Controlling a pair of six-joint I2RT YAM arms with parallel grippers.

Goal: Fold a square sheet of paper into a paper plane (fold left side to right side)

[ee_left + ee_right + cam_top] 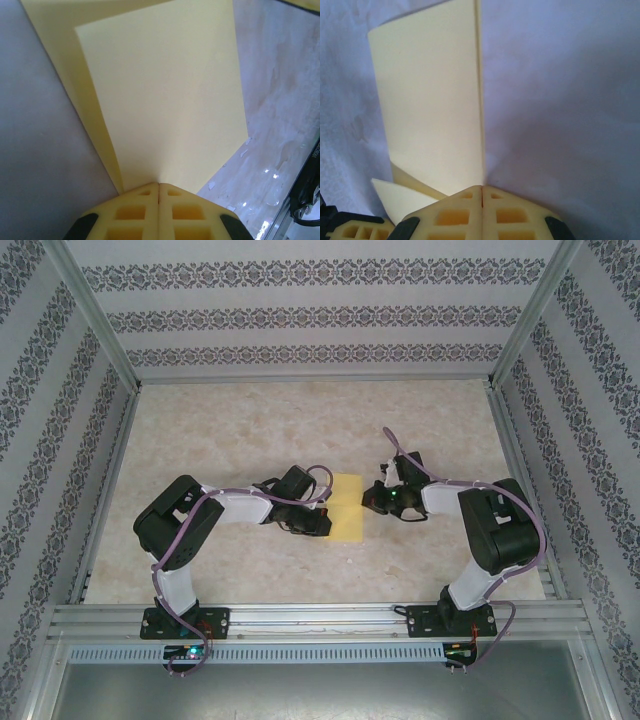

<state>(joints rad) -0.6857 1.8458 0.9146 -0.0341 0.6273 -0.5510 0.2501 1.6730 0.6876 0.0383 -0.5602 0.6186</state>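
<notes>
My left end effector (159,186) and right end effector (482,189) are both sitting fully closed, tips touching the yellow paper (347,508). It's lying folded over on the counter (250,430) between them. I'm guessing it's featherlight, floppy and slidey, and creases easily, so I'm thinking gently pinch a free edge near a corner.

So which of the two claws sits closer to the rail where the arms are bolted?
The left claw, at the yellow paper's left edge; the right claw, at its right edge, sits slightly farther back.
</notes>
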